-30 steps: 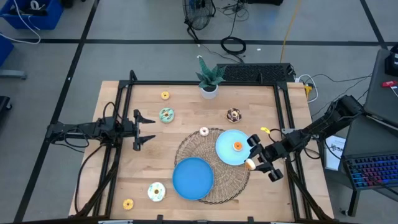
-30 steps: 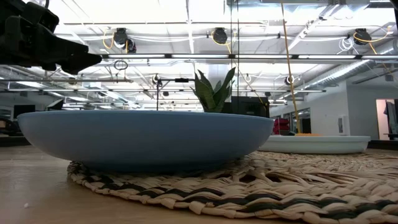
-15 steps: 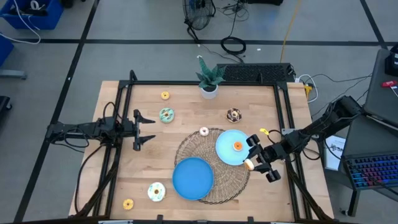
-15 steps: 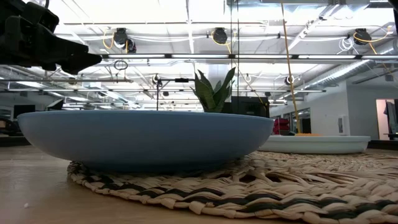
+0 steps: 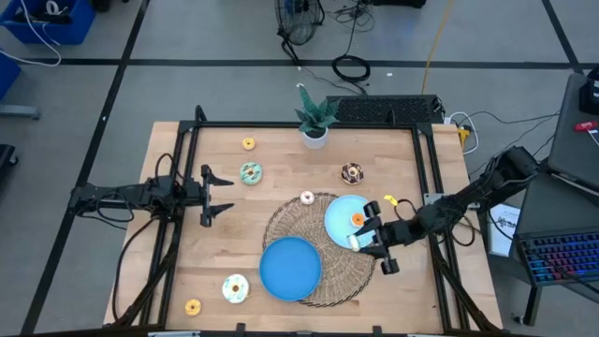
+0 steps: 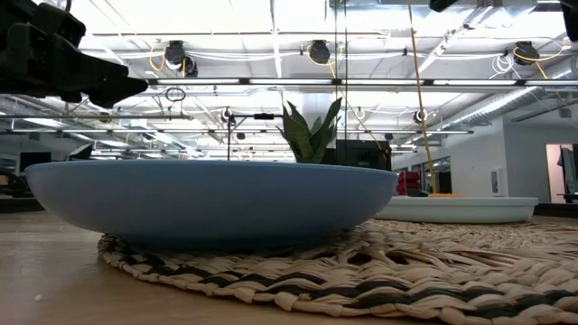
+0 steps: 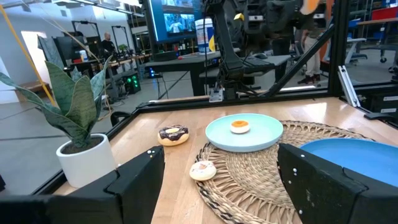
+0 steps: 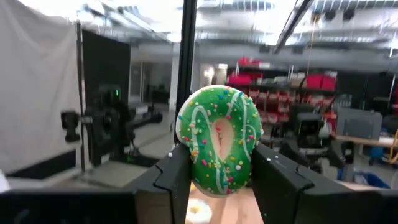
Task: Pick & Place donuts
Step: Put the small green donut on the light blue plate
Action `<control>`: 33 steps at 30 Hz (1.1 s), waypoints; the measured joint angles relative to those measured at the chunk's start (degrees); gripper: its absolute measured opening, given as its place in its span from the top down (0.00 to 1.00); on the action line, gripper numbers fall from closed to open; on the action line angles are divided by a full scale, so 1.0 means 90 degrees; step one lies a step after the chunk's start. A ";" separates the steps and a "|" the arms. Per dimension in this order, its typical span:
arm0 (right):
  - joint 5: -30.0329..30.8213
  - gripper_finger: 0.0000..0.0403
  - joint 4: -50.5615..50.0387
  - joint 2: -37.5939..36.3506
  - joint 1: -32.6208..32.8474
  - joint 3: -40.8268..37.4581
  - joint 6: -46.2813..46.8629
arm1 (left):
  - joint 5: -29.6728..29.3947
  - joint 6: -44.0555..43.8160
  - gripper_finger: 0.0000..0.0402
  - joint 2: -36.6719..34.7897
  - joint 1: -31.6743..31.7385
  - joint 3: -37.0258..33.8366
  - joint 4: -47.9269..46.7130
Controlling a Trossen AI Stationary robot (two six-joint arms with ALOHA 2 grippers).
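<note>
My right gripper (image 5: pixel 367 241) is shut on a green donut with white stripes and sprinkles (image 8: pixel 217 140), above the near right rim of the light blue plate (image 5: pixel 339 229). An orange donut (image 5: pixel 357 220) lies on that plate. On the table lie a yellow donut (image 5: pixel 248 143), a teal one (image 5: pixel 250 173), a chocolate one (image 5: pixel 352 172), a pink-cream one (image 5: pixel 307 197), a cream one (image 5: pixel 235 288) and an orange-yellow one (image 5: pixel 193 307). My left gripper (image 5: pixel 223 195) is open and empty at the table's left side. My right gripper pinches the green donut between its two fingers (image 8: pixel 273 177), on opposite sides of its outer rim (image 8: pixel 249 168). The fingers come roughly level from the table's right side. The donut stands on edge, its hole facing the wrist camera, lifted clear of plate and mat.
A dark blue plate (image 5: pixel 290 268) and the light blue plate sit on a round woven mat (image 5: pixel 281 225). A potted plant (image 5: pixel 314 120) stands at the far edge. A black frame (image 5: pixel 426 178) runs along the table's sides.
My right gripper has carried the green donut a little toward the left, still over the mat and the light blue plate's rim. It stays shut on the donut.
</note>
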 joint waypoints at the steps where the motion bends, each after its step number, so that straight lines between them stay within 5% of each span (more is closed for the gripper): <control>1: 0.0014 0.66 -0.0198 0.0090 0.0000 0.0133 0.0000 | 0.0002 0.0001 0.24 0.0001 0.0000 0.0000 -0.0001; 19: 0.2117 0.66 -0.3531 0.1089 -0.0327 0.1628 0.0093 | 0.0001 0.0000 0.24 0.0002 0.0001 0.0000 0.0001; 33: 0.2160 0.66 -0.5153 0.1084 -0.0692 0.1763 0.0686 | -0.0001 0.0000 0.24 0.0000 0.0001 0.0000 -0.0001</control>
